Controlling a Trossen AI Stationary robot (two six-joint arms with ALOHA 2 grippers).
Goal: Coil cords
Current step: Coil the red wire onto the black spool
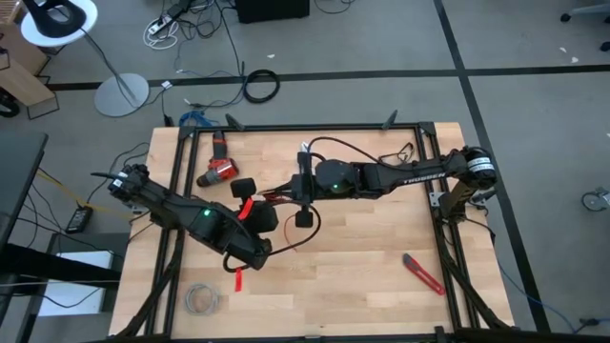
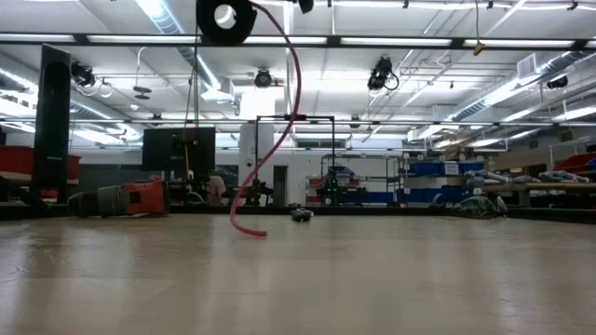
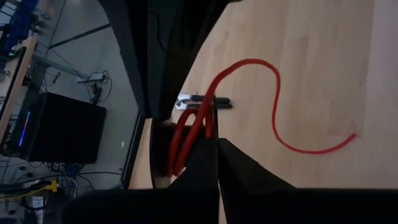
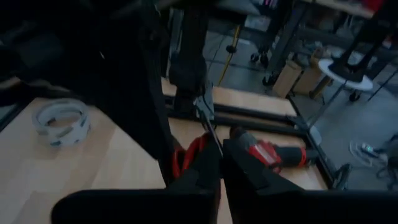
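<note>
High view: both arms met over the middle of the pale wooden plank surface (image 1: pixel 362 267). Left gripper (image 1: pixel 250 214) and right gripper (image 1: pixel 286 195) sat just beside each other, with the thin bright red flexible cord (image 1: pixel 240 276) bunched between them and a short tail showing lower down near the left arm. Red-and-black power drill (image 1: pixel 221 170) lay near the far left edge, red-handled utility knife (image 1: pixel 422 273) to the right, pale grey wire coil (image 1: pixel 201 299) at the near left corner.

Low view: cord (image 2: pixel 270 140) hung from above in a slack curve, free end touching the surface. Grippers were out of frame.

Left wrist view: left jaws were clenched on doubled red loops (image 3: pixel 186 140); the remaining length snaked loose across the wood to its free end.

Right wrist view: right jaws were pinched together at the same red loops (image 4: pixel 189 155); drill and grey coil visible beyond.

Handling judgement: very light, limp and probably springy, so loops would likely slip open if released. Best hold looked like the loop crossing, with the loose tail gathered close to the bundle rather than at its tip.
</note>
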